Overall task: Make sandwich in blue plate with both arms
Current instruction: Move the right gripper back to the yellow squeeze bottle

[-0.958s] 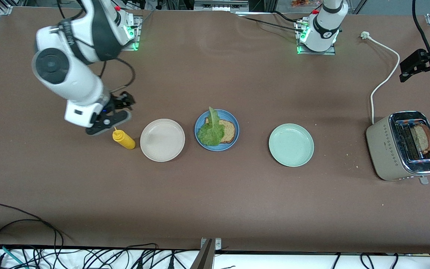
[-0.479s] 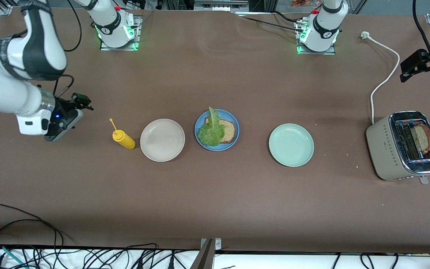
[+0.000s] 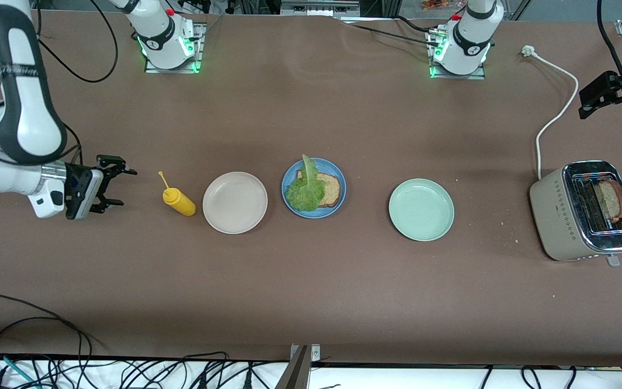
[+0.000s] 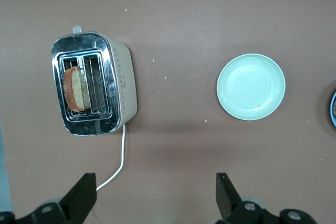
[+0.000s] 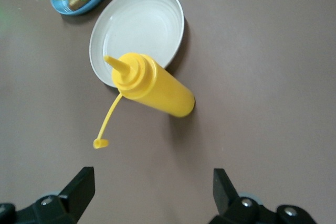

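The blue plate (image 3: 339,175) sits mid-table with one brown bread slice (image 3: 332,190) on it and a green lettuce leaf (image 3: 305,192) lying over that slice. A second bread slice (image 3: 612,199) stands in a slot of the toaster (image 3: 559,210); the left wrist view shows this slice (image 4: 75,88) too. My right gripper (image 3: 119,187) hangs open and empty over bare table, beside the yellow bottle (image 3: 180,201) on the right arm's end. My left gripper (image 3: 586,102) waits open and empty over the table by the toaster's white cord (image 3: 554,116).
A beige plate (image 3: 235,202) lies between the bottle and the blue plate, and a mint-green plate (image 3: 421,209) lies between the blue plate and the toaster. The bottle's cap dangles on its strap (image 5: 107,121). Loose cables run along the table's front edge.
My right arm has swung away from above the yellow bottle toward its own end of the table and lowered, fingers now pointing at the bottle. The left arm has not moved.
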Robot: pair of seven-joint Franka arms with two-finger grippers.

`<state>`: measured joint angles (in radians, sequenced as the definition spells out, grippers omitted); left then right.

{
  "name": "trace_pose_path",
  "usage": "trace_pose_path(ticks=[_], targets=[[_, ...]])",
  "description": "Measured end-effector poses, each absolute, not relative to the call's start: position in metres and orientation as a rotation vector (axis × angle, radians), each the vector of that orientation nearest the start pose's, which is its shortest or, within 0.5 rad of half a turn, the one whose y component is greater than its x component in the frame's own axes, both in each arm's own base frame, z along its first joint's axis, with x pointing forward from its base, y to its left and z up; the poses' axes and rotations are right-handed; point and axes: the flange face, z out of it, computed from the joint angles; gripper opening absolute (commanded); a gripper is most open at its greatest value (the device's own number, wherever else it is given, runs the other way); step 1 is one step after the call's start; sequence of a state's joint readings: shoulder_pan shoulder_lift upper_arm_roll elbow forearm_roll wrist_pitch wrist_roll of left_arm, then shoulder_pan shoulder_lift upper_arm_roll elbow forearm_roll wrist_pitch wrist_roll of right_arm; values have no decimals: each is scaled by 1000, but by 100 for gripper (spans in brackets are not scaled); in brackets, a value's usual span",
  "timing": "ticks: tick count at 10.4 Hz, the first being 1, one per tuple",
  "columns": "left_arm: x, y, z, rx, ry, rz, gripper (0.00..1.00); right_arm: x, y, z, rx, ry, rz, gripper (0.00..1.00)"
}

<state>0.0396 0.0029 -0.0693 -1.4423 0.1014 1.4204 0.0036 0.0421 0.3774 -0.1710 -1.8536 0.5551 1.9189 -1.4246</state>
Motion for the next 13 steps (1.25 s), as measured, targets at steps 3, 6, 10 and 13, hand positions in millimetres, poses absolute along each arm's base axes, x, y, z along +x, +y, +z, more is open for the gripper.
trace_pose_path(ticks=[3, 6, 10, 13], targets=[[539, -4, 670, -3041, 29, 36, 100, 606, -44, 247, -2075, -1361, -329, 100], [539, -4, 670, -3041, 29, 36, 100, 609, -40, 217, -1937, -1475, -470, 100], [539, -4, 670, -3041, 28, 42, 100, 606, -28, 185, -1764, -1539, -641, 100], [539, -3, 670, -3041, 27, 44, 100, 599, -10, 163, -1673, -1508, -640, 100]])
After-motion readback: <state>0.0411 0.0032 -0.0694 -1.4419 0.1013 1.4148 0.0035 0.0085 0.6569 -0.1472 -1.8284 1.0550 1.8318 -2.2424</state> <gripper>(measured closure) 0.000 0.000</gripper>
